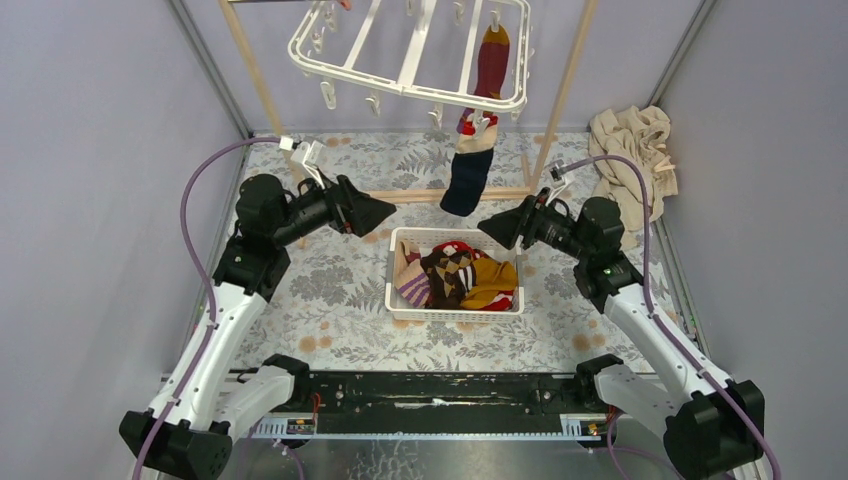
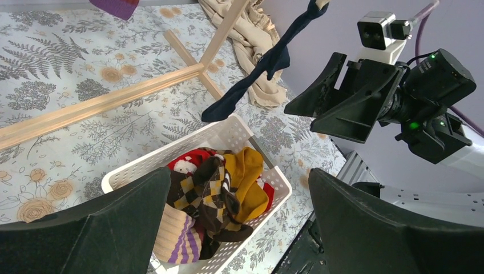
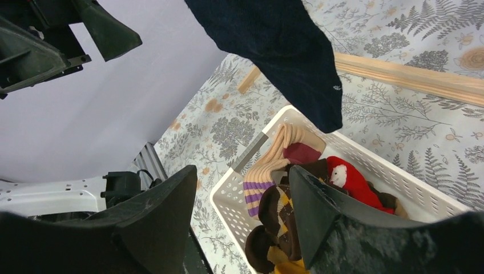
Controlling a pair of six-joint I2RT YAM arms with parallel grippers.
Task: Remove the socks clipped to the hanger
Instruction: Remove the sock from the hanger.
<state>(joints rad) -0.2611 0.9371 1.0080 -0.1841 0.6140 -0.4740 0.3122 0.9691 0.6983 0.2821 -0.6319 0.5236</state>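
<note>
Navy sock [image 1: 466,182] on hanger [image 1: 413,62], perhaps clipped

Open air above basket [image 1: 391,288]; navy sock [image 1: 467,182] and wooden frame [image 1: 566,90] just beyond.

Hanger [image 1: 410,75]: far side cut off by the top edge of the top view.
Navy sock [image 1: 467,180]: cuff lost among the clips [image 1: 372,103] in the top view; upper part cut off in both wrist views.
Striped sock [image 1: 491,60]: crossed by the hanger's bars, lower end hidden.
Basket socks [image 1: 455,275]: lower ones covered by upper ones; number not to be told.
Left gripper [image 2: 240,171]: finger bases cut off by the bottom edge.
Right gripper [image 3: 241,171]: finger bases likewise cut off.
Poles [image 1: 565,90]: tops cut off.
Purple cloth [image 2: 117,5]: mostly cut off, not identifiable.
</note>
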